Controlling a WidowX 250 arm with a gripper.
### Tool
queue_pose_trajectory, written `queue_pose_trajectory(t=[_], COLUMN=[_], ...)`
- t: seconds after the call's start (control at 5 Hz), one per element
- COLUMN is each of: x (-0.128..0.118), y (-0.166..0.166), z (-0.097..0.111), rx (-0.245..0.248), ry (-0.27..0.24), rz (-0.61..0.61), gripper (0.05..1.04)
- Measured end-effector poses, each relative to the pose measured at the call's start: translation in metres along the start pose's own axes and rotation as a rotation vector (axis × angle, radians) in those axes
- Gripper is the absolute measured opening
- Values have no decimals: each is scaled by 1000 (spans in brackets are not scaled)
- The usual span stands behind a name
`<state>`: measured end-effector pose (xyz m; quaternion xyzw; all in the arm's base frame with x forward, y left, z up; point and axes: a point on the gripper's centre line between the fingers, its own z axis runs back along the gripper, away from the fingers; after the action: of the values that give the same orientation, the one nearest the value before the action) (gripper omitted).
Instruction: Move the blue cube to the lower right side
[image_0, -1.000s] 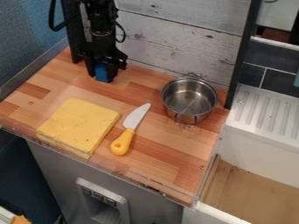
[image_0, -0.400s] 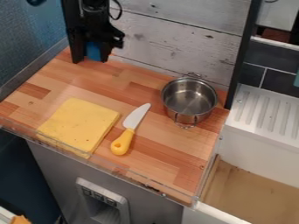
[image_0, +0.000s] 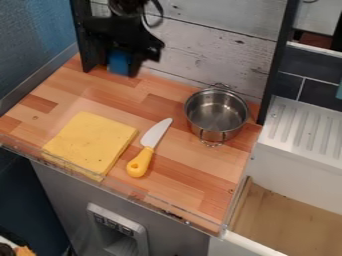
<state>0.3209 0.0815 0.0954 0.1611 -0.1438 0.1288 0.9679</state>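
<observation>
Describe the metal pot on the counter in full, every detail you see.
The pot is round, open-topped and silvery, apparently polished steel, with a rolled-looking rim and shiny, reflective sides. It has two thin wire-loop handles, one at the back towards the plank wall and one at the front. It stands upright, without a lid, near the back right corner of the wooden counter, its base resting on the wood. The knife lies to its left without touching it.

Bare wood runs right of the knife (image_0: 147, 148), while the metal pot (image_0: 216, 114) blocks the way diagonally up to the right.
</observation>
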Motion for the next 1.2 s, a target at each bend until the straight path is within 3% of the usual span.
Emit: queue_pose_trajectory(t=[0.4,0.6,0.8,1.2], x=[-48,-70,-90,-110], y=[-37,-56,-76,-97], z=[5,2,-3,-22], rx=[-30,-83,-106,-140], ry=[8,15,13,51], rz=[-97,-163,-247,-295], gripper=[613,613,613,613])
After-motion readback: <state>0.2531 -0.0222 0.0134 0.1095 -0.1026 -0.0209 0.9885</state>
